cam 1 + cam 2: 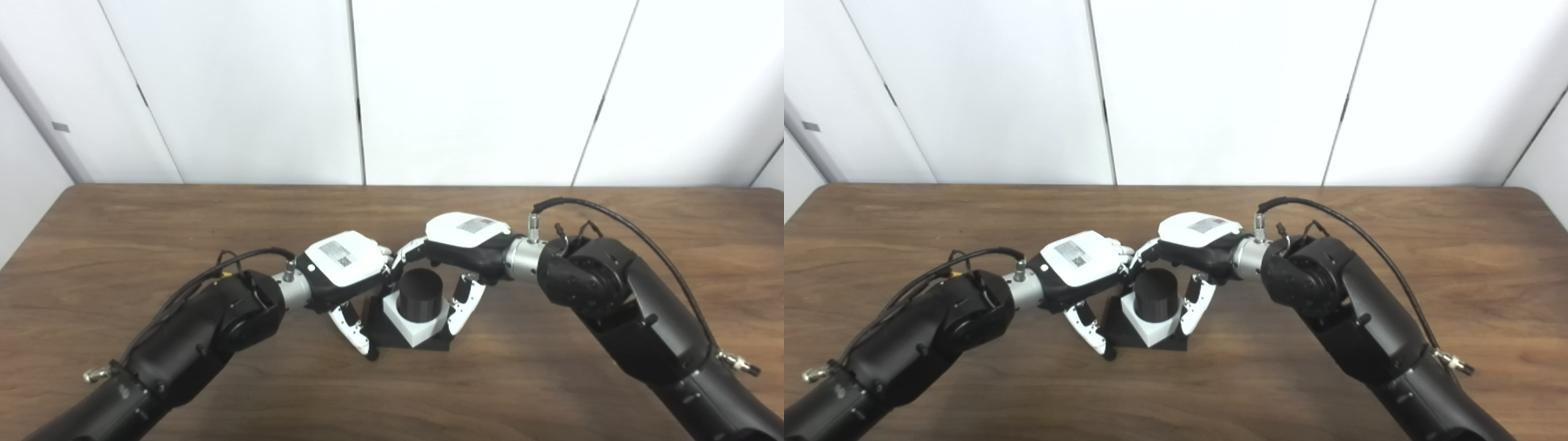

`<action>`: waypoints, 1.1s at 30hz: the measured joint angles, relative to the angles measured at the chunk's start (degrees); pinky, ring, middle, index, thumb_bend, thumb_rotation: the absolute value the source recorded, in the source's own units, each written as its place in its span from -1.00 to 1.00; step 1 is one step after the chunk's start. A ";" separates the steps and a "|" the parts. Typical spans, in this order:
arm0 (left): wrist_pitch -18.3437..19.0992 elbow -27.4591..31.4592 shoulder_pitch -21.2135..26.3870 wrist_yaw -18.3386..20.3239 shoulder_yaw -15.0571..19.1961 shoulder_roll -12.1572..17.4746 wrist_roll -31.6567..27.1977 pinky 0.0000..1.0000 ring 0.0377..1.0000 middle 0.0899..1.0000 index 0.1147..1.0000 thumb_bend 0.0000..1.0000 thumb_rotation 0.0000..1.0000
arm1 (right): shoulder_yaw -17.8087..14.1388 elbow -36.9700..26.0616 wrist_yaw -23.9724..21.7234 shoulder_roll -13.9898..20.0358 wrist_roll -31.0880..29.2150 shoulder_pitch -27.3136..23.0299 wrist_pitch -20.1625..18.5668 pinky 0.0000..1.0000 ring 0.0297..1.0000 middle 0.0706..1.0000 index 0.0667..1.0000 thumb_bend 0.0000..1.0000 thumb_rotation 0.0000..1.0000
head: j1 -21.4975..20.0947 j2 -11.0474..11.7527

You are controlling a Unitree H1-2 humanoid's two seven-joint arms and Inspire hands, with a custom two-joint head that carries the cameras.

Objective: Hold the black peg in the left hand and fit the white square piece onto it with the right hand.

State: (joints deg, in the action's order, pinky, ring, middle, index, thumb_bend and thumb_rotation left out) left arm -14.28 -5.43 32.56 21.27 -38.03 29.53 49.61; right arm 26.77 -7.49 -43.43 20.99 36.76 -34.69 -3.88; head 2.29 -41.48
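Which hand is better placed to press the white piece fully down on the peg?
Probably the right hand: its fingers straddle the white square piece around the black peg. The left hand sits beside the black base, seemingly steadying it.

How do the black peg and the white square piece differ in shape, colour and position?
The black peg is a round, dark cylinder; the white square piece is a pale block with straight edges and corners. The peg stands upright and rises above the white square piece, which sits low around the peg's foot, on the flat black base. They share one spot on the table, between the left hand and the right hand.
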 measured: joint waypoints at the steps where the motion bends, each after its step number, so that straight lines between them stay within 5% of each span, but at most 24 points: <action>1: 0.00 -0.04 -0.06 -0.11 0.07 0.00 -0.10 0.76 0.76 0.67 -0.17 0.05 -0.85 | -0.05 0.00 0.00 0.00 0.00 0.00 0.00 0.38 0.65 0.68 0.46 0.69 -0.60 | 0.09 0.00; 14: -0.05 -0.26 -0.15 -0.17 0.24 0.00 -0.82 0.76 0.76 0.68 -0.17 0.05 -0.86 | -1.73 0.07 0.33 0.05 0.01 0.23 0.00 0.37 0.66 0.69 0.48 0.66 -0.63 | -0.26 0.09; 23: -0.05 -0.25 -0.14 -0.17 0.24 0.00 -0.81 0.76 0.77 0.68 -0.17 0.05 -0.86 | -6.07 -0.10 1.45 0.49 0.46 0.71 -2.50 0.40 0.67 0.69 0.57 0.62 -0.67 | -0.44 0.00; 33: -0.08 -0.24 -0.17 -0.17 0.30 0.01 -0.81 0.74 0.75 0.67 -0.17 0.05 -0.86 | -12.03 -0.06 2.77 4.95 -1.73 0.73 -4.32 0.40 0.65 0.69 0.57 0.64 -0.78 | -0.53 -0.09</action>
State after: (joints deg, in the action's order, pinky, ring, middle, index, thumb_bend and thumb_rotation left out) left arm -14.36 -5.67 32.39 21.10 -37.73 29.54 48.80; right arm 14.74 -7.55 -40.66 25.93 35.03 -33.97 -8.20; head 1.76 -41.57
